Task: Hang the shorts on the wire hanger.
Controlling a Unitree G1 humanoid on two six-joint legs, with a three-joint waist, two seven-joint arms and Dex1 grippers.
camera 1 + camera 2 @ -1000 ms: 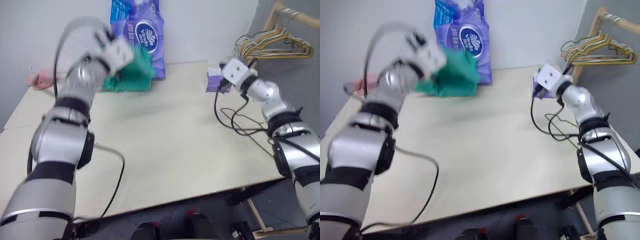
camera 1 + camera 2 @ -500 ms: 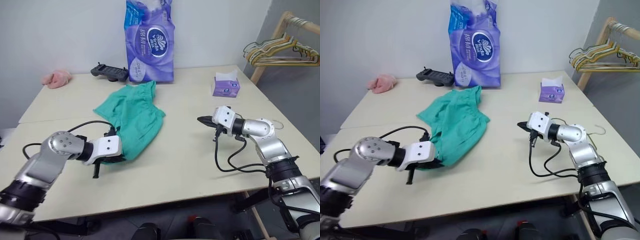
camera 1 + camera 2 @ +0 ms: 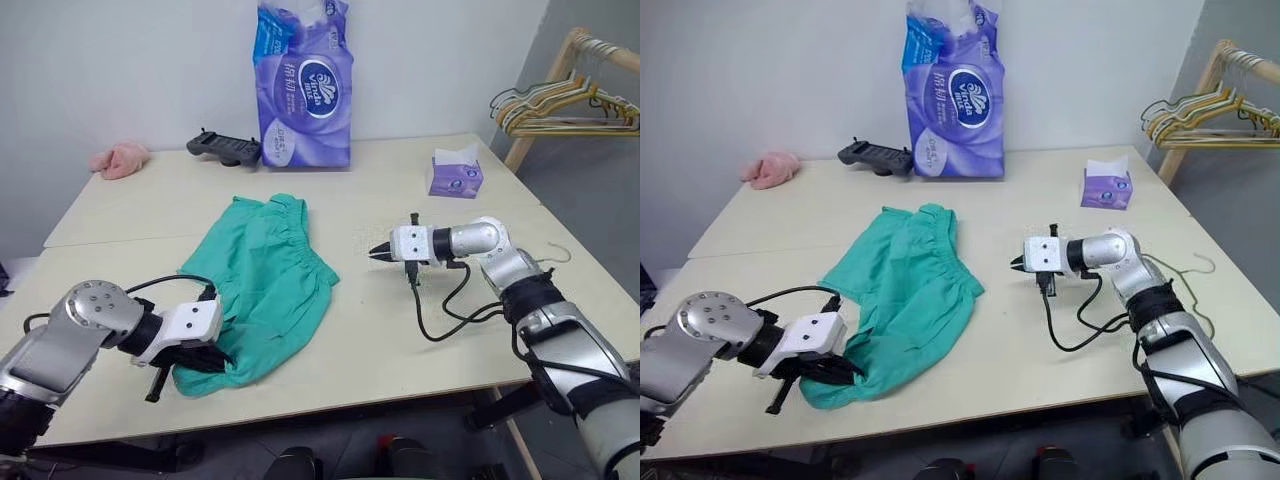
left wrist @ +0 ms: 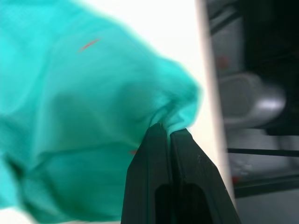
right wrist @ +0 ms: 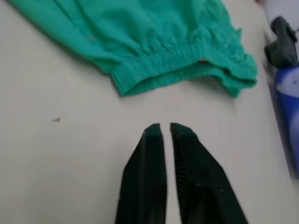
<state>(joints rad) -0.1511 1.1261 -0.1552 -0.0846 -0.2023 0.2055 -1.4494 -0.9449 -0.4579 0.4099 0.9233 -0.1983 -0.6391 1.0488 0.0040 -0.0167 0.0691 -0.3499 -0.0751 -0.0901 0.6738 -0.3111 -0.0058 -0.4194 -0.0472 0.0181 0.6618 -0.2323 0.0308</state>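
**Teal shorts spread on pale table**

Teal-green shorts (image 3: pixel 265 285) are laid across a cream table (image 3: pixel 420 165) against a white wall. One hem is pinched in the left gripper (image 4: pixel 167 133); the right gripper (image 5: pixel 164 128), barely parted, is held empty nearby. A wire hanger (image 3: pixel 1185 265) is seen at the table's right edge.

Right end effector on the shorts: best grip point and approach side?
Take the gathered waistband of the shorts: probably the firmest edge, and it faces the right end effector across bare table. Come in low from the robot's right. The left end effector is pinching the near corner.
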